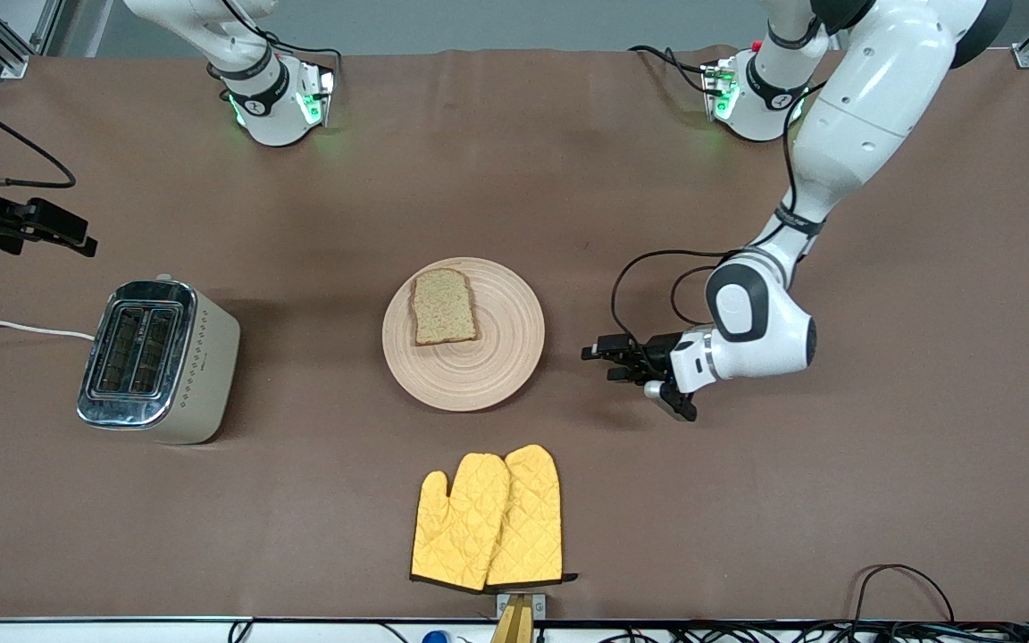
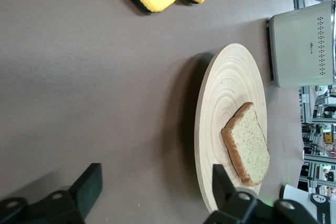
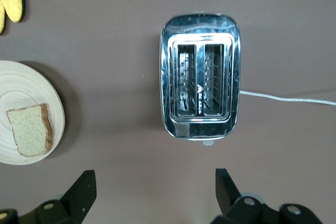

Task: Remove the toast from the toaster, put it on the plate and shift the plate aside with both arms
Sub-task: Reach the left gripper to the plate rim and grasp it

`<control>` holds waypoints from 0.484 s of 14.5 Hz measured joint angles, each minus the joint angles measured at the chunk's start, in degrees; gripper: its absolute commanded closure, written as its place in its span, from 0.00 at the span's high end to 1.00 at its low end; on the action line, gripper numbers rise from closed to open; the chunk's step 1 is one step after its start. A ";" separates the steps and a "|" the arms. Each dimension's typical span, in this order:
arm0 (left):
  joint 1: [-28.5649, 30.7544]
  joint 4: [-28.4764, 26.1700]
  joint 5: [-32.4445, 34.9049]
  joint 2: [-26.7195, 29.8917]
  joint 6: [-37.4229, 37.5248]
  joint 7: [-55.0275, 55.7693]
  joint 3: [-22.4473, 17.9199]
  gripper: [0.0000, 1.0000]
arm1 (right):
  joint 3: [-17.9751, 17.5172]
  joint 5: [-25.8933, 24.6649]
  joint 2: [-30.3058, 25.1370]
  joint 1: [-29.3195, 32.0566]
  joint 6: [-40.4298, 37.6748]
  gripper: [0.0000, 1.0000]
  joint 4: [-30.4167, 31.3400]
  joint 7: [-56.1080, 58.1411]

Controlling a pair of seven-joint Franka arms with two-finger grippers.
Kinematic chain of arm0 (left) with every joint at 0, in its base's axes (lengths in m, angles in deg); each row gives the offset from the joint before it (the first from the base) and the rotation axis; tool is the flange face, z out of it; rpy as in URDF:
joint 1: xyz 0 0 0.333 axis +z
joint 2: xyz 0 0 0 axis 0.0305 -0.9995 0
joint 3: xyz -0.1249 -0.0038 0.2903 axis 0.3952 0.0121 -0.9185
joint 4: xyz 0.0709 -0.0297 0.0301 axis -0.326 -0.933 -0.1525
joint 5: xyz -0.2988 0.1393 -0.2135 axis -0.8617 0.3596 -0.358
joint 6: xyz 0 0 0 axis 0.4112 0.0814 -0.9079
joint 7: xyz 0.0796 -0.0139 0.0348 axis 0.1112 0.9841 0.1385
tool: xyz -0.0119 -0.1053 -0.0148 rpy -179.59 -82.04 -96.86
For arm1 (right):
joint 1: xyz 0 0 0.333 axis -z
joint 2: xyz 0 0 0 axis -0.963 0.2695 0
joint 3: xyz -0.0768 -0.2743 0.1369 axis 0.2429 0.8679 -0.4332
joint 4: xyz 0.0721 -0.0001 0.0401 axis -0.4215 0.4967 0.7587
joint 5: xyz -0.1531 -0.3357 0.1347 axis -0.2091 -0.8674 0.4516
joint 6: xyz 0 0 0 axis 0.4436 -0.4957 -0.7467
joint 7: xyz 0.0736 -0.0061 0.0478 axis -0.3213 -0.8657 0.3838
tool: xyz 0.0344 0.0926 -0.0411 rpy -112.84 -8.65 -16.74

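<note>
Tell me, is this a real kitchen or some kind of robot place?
Probably a robot lab set up like a pretend kitchen. Two robot arms are bolted to a brown table, with cables along its edge. The toaster, the toast on its plate and yellow oven mitts are kitchen props.

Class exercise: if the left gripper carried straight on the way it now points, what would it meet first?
Most likely the rim of the plate: the left gripper, open and low beside it, points at that edge. Its exact height is unclear.
</note>
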 measured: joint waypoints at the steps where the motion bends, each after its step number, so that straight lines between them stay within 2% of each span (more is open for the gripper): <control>1: -0.38 0.36 -2.30 -0.93 -0.02 -1.81 0.02 0.74 | 0.04 0.00 0.00 0.00 0.38 1.00 -1.09 0.00; 3: -1.27 0.96 -5.73 -2.18 -0.01 -2.83 0.05 0.65 | 0.13 -0.05 0.11 0.01 0.54 1.00 -3.39 -0.01; 7: -3.79 2.13 -7.67 -4.00 0.00 -2.83 0.19 0.51 | 0.39 -0.13 0.60 0.21 0.83 1.00 -4.45 -0.05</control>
